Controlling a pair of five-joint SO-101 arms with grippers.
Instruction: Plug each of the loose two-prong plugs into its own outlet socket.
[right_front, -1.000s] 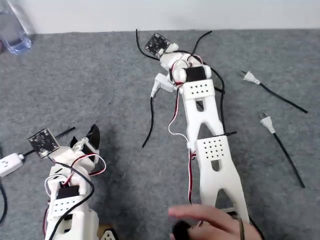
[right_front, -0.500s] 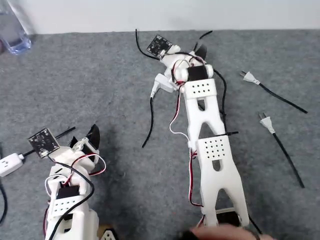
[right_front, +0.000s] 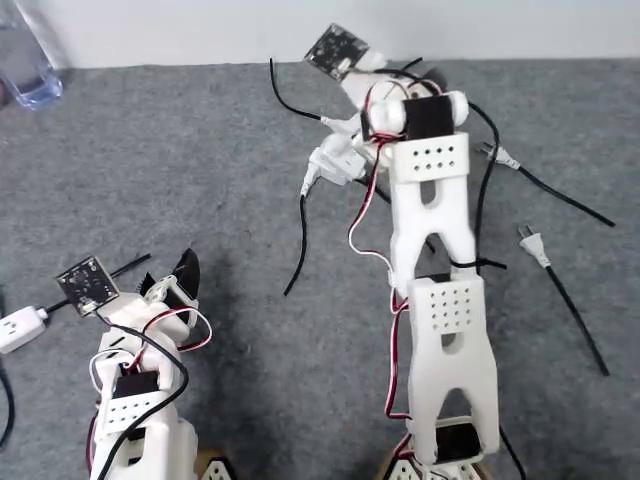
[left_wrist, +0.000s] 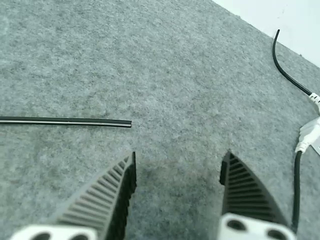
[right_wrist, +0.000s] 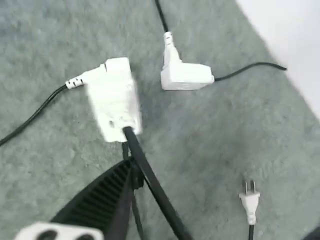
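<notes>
Two-prong plug (right_wrist: 249, 197) lies just ahead of your right gripper (right_wrist: 220, 200), jaws wide open w/ nothing held; grip plug body, not cord (right_wrist: 250, 231).

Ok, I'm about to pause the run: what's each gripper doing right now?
Left gripper: open, empty.
Right gripper: open, gripping nothing.

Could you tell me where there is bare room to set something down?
Free: grey carpet between the left arm and the white outlet sockets, also between both arms. Crowded: around the right arm: black cords, white two-prong plugs.
</notes>
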